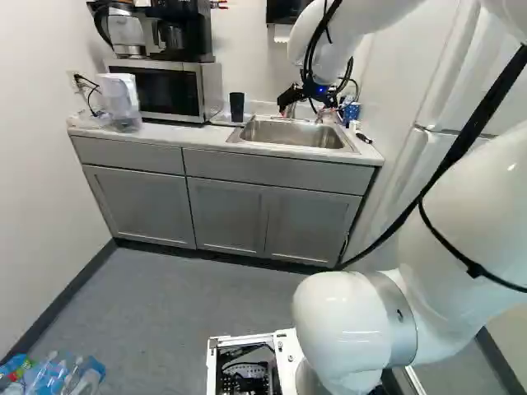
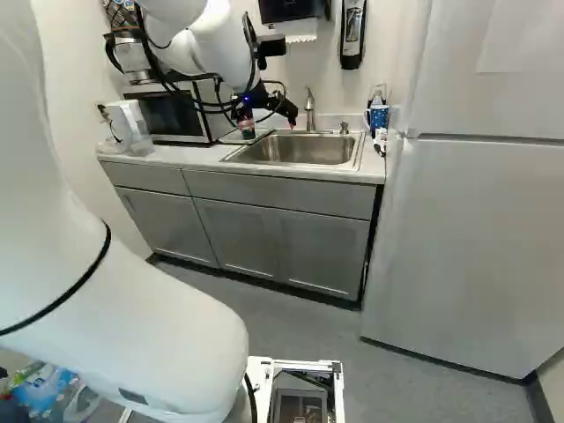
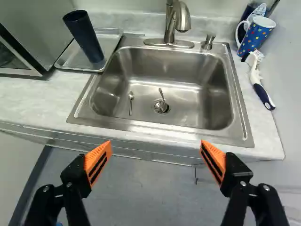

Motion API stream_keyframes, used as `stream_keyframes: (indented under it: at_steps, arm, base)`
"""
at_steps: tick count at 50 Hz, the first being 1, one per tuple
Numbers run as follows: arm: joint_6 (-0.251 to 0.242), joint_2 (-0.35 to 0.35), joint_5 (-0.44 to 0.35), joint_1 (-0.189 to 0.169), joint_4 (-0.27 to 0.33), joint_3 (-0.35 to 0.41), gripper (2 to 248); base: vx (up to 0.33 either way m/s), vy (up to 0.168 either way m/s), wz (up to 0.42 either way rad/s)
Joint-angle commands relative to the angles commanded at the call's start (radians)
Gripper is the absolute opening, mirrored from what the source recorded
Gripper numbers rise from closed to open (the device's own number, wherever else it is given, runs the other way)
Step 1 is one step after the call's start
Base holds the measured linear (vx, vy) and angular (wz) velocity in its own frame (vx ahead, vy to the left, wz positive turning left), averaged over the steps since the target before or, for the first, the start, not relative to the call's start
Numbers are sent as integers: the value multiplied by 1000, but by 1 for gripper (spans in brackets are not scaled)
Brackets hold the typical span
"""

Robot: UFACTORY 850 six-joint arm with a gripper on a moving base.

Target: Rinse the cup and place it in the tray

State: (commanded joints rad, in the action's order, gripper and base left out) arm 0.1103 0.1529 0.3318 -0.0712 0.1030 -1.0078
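White arm (image 1: 346,317), big rounded segments, and it had a proper reach going: it rose from the joint at the foot of the left base view, filled the lower right, then came back in at the top of that view and ended in a black two-finger gripper (image 1: 310,108) with orange pads (image 3: 98,163). In the right base view that end sat upper left of the middle, angled down toward the sink. Fingers were spread wide apart, so yeah, it was open.

Now the cup. Tall, dark, slim tumbler (image 3: 86,37), standing upright on a shallow metal tray (image 3: 74,54) between the silver microwave (image 3: 30,37) and the sink. From the gripper it was well ahead and off to the microwave side, not touching either finger. It showed at the upper middle of the left base view, a bit left of the gripper.

Straight ahead of the fingers was the stainless steel sink (image 3: 155,60), with one small spoon (image 3: 130,102) lying in it and another (image 3: 162,95) at the drain. Past its far edge stood a brushed metal faucet (image 3: 170,21). A blue spotted mug (image 3: 256,35) and a white-and-navy brush (image 3: 257,82) were on the side away from the tray.
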Motion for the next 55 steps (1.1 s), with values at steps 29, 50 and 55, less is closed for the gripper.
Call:
stream_keyframes:
  at_steps: [29,50,55]
  arm:
    - [-13,14,-138,8,-12,105,247]
    - [-27,31,-295,17,-25,226,247]
    - [-31,36,-340,20,-29,260,247]
  base:
    - [0,0,0]
    - [0,0,0]
    - [0,0,0]
